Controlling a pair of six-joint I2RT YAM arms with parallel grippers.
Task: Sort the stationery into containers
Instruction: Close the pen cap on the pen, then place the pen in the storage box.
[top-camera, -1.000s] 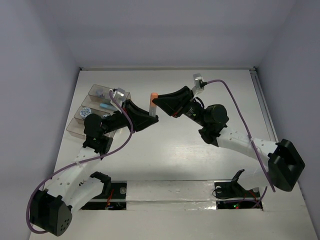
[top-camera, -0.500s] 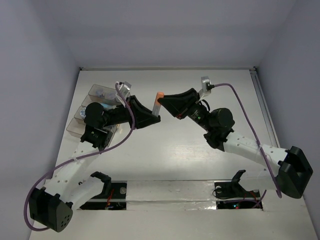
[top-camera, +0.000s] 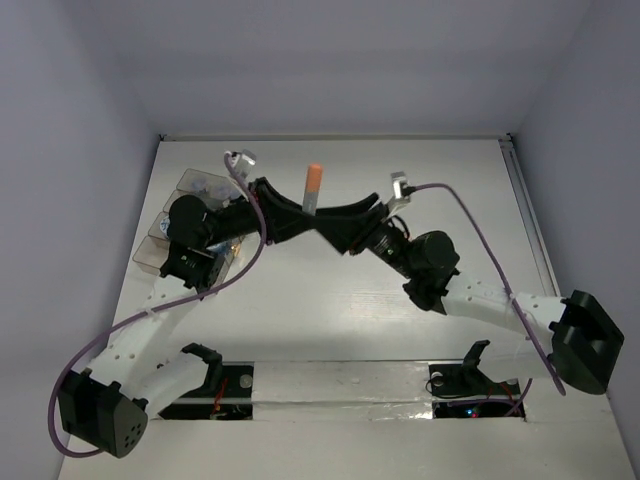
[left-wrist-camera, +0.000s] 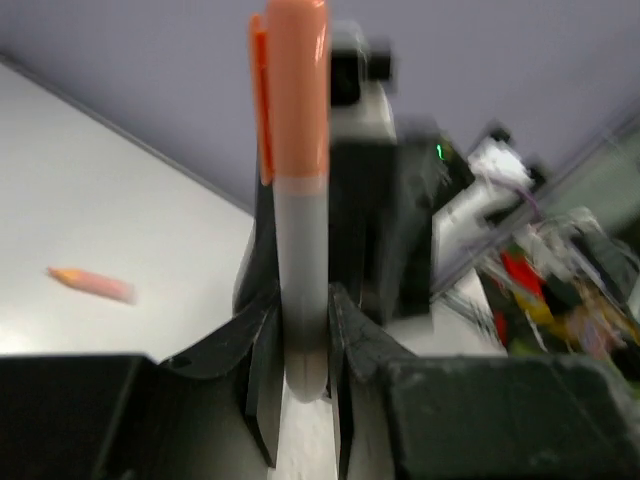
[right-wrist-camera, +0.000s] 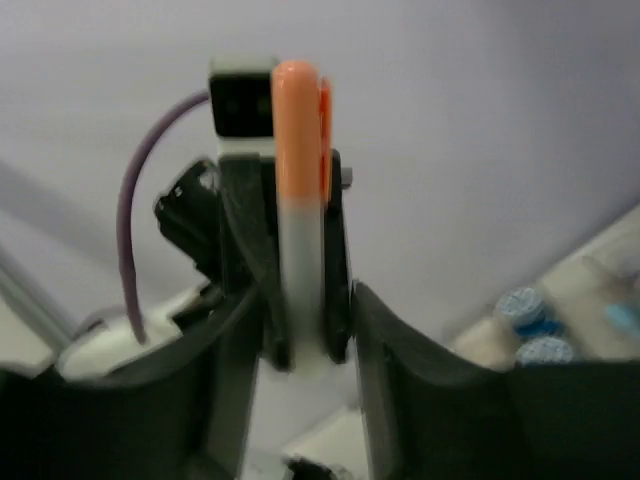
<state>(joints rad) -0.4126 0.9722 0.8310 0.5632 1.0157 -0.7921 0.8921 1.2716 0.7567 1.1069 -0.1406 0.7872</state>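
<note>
An orange-capped marker (top-camera: 313, 186) with a grey body stands upright above the middle of the table. My left gripper (top-camera: 306, 222) is shut on its lower body; the left wrist view shows the fingers (left-wrist-camera: 345, 320) pinching the marker (left-wrist-camera: 298, 200). My right gripper (top-camera: 328, 222) faces it from the right, open, its jaws straddling the left fingertips and the marker (right-wrist-camera: 297, 150) without touching the marker. The clear containers (top-camera: 160, 255) stand at the far left, holding blue-topped tubs (right-wrist-camera: 520, 305) and a blue marker (top-camera: 211, 213).
A pink-orange marker (left-wrist-camera: 92, 284) lies loose on the white table, seen only in the left wrist view. Purple cables (top-camera: 455, 190) loop off both wrists. The enclosure's walls stand behind and at both sides.
The two grippers have closed in on each other at the table's middle. The marker has gone from tilted to upright and sits higher in the top view.
</note>
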